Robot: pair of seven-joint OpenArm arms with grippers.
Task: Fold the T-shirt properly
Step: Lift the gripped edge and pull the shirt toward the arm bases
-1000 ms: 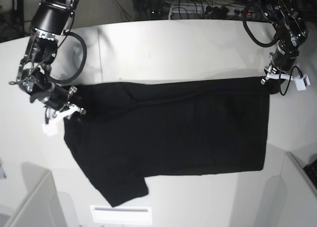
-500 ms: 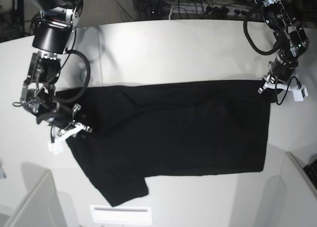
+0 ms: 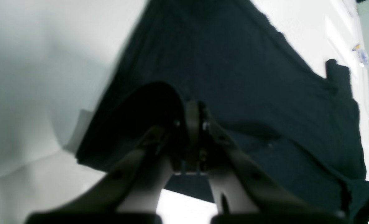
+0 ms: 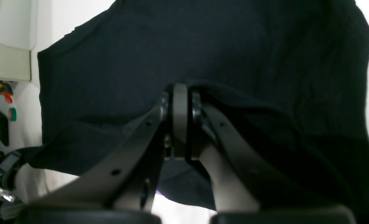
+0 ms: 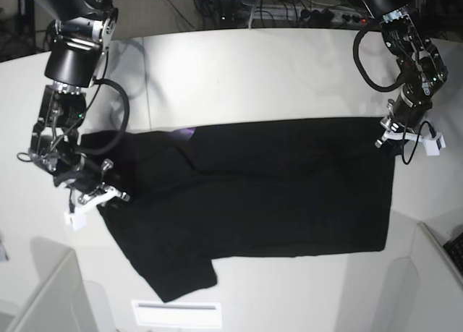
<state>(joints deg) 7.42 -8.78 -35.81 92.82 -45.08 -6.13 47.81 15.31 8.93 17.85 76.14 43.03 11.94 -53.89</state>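
Both grippers have travelled toward the lower part of the base frame since the earlier pictures, dragging the T-shirt's [image 5: 275,194] upper edge down with them, so a small purple patch now peeks out near the collar at upper left of the cloth. At left of frame the right gripper [image 5: 98,196] is clamped on the shirt's shoulder edge, and at right the left gripper [image 5: 387,138] pinches the upper hem corner. Black cloth lies spread across the middle of the white table [image 5: 253,71], one sleeve pointing to the bottom.

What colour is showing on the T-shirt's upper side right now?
Plain black T-shirt, apart from a small purple bit by the collar fold; clearest in the base view.
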